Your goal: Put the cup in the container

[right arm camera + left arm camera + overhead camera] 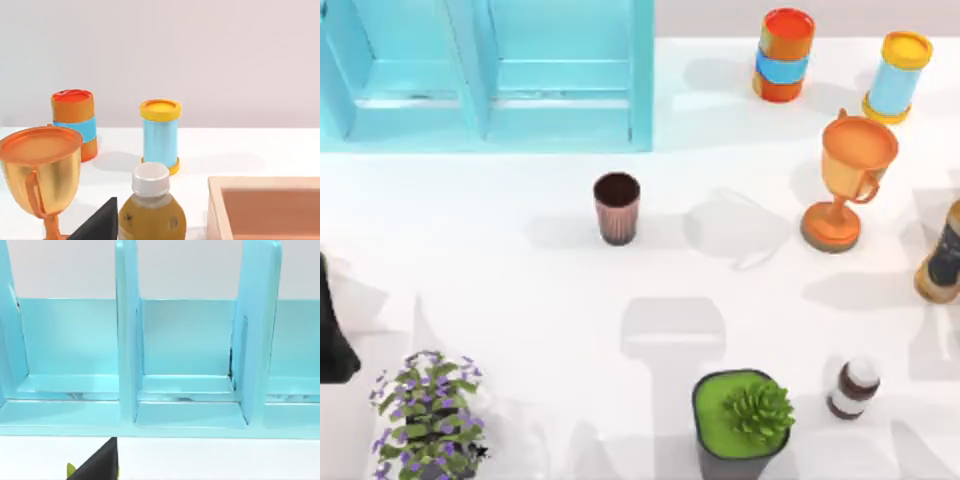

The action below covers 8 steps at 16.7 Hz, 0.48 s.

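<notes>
The cup [617, 208], a small ribbed coppery-brown tumbler with a dark inside, stands upright and alone on the white table a little left of centre. Behind it at the back left is the cyan container [490, 75] with upright dividers; the left wrist view faces its open compartments [187, 355]. My left arm [330, 335] is a dark shape at the table's left edge, far from the cup. A dark part of my left gripper [100, 466] shows in the left wrist view. A dark part of my right gripper [97, 223] shows in the right wrist view, beside the trophy.
An orange trophy [845, 180] stands right of the cup, with an orange canister [783, 55] and a blue-yellow canister [897, 77] behind it. A yellow-brown bottle [942, 255] is at the right edge, beside a tan open box [265, 207]. Near the front are a small brown bottle [852, 388], a succulent pot [742, 420] and a purple-flowered plant [428, 410].
</notes>
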{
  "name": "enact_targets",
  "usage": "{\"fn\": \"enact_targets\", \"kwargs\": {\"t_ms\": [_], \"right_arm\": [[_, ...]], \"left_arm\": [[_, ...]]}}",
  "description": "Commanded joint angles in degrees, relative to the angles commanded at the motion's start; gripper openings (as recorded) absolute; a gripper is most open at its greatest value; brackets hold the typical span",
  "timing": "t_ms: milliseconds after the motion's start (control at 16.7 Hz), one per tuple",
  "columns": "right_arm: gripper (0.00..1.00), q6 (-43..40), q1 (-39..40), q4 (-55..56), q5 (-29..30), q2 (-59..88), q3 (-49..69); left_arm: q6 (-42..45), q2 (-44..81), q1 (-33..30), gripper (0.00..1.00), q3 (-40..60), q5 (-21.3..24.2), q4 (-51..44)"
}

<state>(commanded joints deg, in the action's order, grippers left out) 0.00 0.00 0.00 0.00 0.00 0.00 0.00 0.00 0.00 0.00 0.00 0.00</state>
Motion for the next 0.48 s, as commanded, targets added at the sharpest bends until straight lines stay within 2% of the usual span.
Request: {"fn": "enact_targets", "kwargs": {"t_ms": [240, 480], "right_arm": [[1.00, 0.5, 0.4, -0.6, -0.1, 1.1, 1.1], [1.00, 3.5, 3.3, -5.4, -0.4, 9.1, 8.5]], "left_arm": [[0.0, 0.0, 0.0, 1.00, 0.0, 0.0, 0.0], [0.0, 0.0, 0.0, 1.00, 0.0, 0.0, 0.0]]}}
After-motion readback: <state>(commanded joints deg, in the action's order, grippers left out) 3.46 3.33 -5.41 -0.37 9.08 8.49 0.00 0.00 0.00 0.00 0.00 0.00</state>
